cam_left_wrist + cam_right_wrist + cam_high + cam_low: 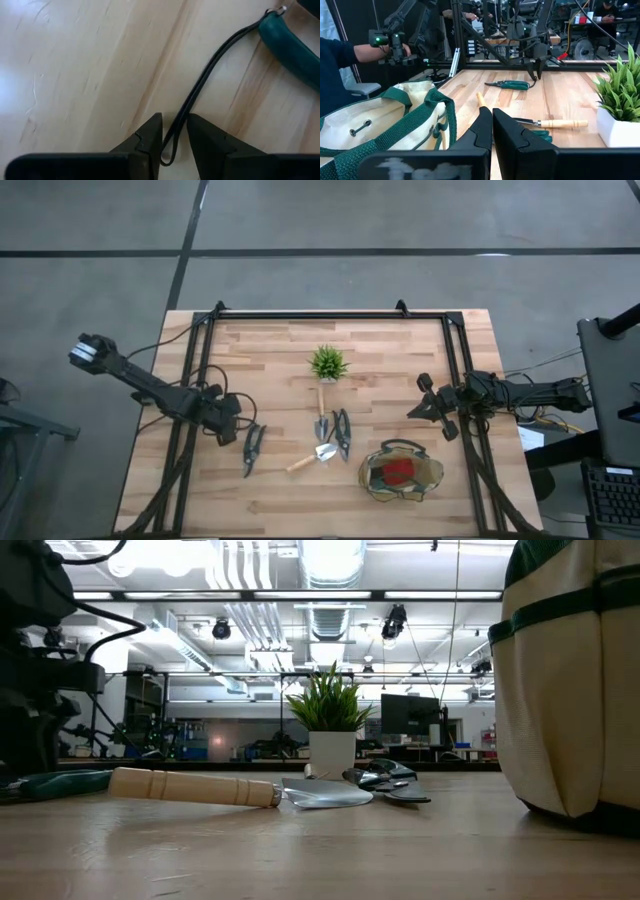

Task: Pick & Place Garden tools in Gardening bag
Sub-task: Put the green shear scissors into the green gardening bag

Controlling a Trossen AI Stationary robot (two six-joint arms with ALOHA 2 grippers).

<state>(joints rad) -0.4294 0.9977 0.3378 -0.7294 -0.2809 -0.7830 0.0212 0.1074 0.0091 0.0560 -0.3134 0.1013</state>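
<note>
The bag (402, 473) sits near the front right of the table (270, 350), mouth up, with a red item (398, 470) already inside it. 4 tools are not yet in. 1 pair of shears (252, 448) lies at the left, and close to mid-table lie a second pair of shears (343, 433) and 2 trowels (321, 418) (312, 457), just in front of the potted plant (328, 364).

The left gripper (236, 423) is low over the table, right at the handle end of the left shears. Its fingers (150, 137) stand a little apart with only a thin black loop (200, 90) from the shears' teal handle (287, 37) passing between them; they grip nothing solid, so the jaws read as slightly open. The right gripper (432, 409) waits beside the right rail, behind the bag, its fingers (482, 131) pressed nearly together and empty.

The step in hand looks like the pick of the left shears. The next move would call for getting the fingers around the handle itself rather than the loose loop, closing firmly, then lifting and carrying the tool across the table to the bag's mouth.
</note>
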